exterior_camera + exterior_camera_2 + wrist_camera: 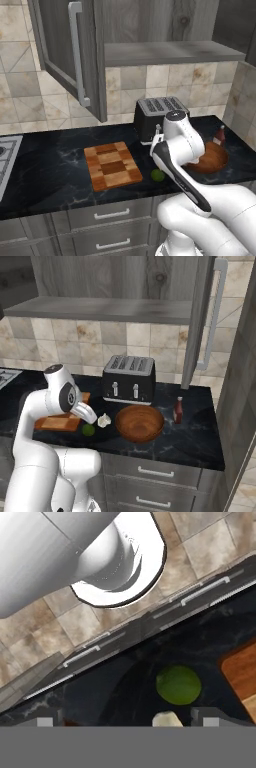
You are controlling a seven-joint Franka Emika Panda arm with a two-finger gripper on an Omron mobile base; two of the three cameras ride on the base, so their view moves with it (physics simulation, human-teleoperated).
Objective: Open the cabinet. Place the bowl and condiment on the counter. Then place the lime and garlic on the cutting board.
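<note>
left base view: sits behind the arm on its left, looks forward and down at the worktop, mid range; open cabinet door upper left, cutting board centre.
right base view: behind the arm on its right, same forward-down tilt, mid range; toaster centre, bowl just in front of it.
hand view: on the hand, looks steeply down past the worktop edge to the floor tiles, close in; lime large near frame bottom.
shared, base views: worktop, toaster, bowl, lime, cutting board, cabinet shelf.
shared, all three: lime, board corner, worktop front edge.
</note>
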